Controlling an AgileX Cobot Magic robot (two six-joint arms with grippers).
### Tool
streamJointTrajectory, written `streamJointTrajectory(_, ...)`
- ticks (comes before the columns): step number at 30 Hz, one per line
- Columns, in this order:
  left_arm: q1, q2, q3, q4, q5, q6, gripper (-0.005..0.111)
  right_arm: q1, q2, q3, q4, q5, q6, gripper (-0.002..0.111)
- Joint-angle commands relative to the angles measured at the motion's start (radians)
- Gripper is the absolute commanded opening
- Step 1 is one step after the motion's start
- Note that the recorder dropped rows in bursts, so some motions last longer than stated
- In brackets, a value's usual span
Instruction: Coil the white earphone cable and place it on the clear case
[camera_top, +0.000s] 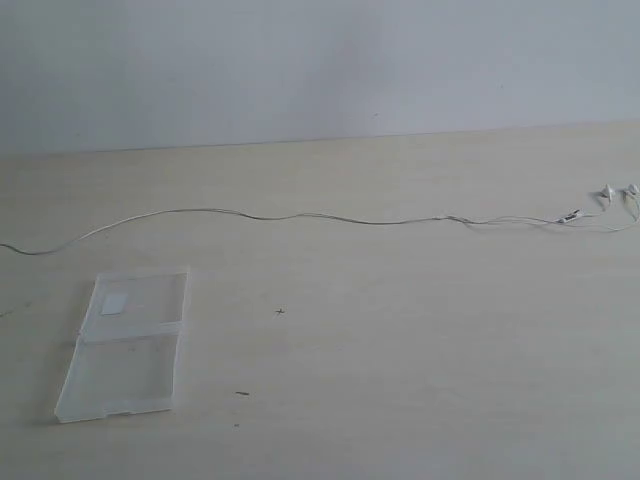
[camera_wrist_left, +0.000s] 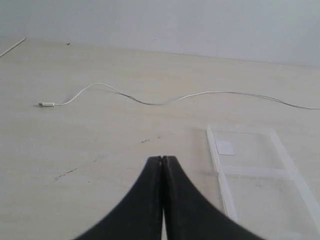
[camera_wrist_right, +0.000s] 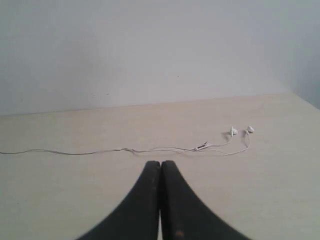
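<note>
The white earphone cable lies stretched across the table from the left edge to two earbuds at the far right, with the inline remote just before them. Its plug shows in the left wrist view. The clear case lies open and flat at the near left, sticker on the far half. My left gripper is shut and empty, short of the cable and beside the case. My right gripper is shut and empty, just short of the cable and its earbuds.
The pale wooden table meets a plain white wall at the back. A few small dark specks lie on the tabletop near the middle. Neither arm shows in the exterior view.
</note>
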Motion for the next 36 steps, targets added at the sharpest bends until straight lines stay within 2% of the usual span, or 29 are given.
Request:
streamJointTrajectory(1, 0.002, -0.005, 0.001, -0.003, -0.006, 0.0, 0.0, -0.004, -0.005, 0.004, -0.001, -0.108, 0.0, 0.0)
streamJointTrajectory(5, 0.002, -0.005, 0.001, -0.003, -0.006, 0.0, 0.0, -0.004, -0.005, 0.004, -0.001, -0.295, 0.0, 0.0)
streamJointTrajectory(9, 0.002, -0.005, 0.001, -0.003, -0.006, 0.0, 0.0, -0.004, 0.026, -0.172, -0.012, -0.305, -0.012, 0.0)
streamJointTrajectory(11, 0.002, -0.005, 0.001, -0.003, -0.006, 0.0, 0.0, -0.004, 0.152, -0.312, -0.012, -0.237, -0.018, 0.0)
streamJointTrajectory(14, 0.002, -0.005, 0.001, -0.003, -0.006, 0.0, 0.0, -0.004, 0.438, -0.567, -0.01, -0.03, -0.07, 0.0)
streamJointTrajectory(17, 0.002, -0.005, 0.001, -0.003, -0.006, 0.0, 0.0, -0.004, 0.639, -0.712, 0.0, -0.019, -0.069, 0.0)
streamJointTrajectory(21, 0.002, -0.005, 0.001, -0.003, -0.006, 0.0, 0.0, -0.004, 0.779, -0.762, 0.0, -0.173, -0.034, 0.0)
streamJointTrajectory(28, 0.002, -0.005, 0.001, -0.003, -0.006, 0.0, 0.0, -0.004, 0.905, -0.762, 0.0, -0.225, 0.149, 0.0)
streamJointTrajectory(31, 0.002, -0.005, 0.001, -0.003, -0.006, 0.0, 0.0, -0.004, 1.036, -0.784, -0.01, -0.315, 0.193, 0.0)
streamJointTrajectory(34, 0.002, -0.005, 0.001, -0.003, -0.006, 0.0, 0.0, 0.032, 1.153, -0.891, -0.12, -0.205, 0.134, 0.0)
streamJointTrajectory(36, 0.002, -0.005, 0.001, -0.003, -0.006, 0.0, 0.0, 0.11, 1.225, -0.988, -0.193, -0.117, 0.021, 0.0)
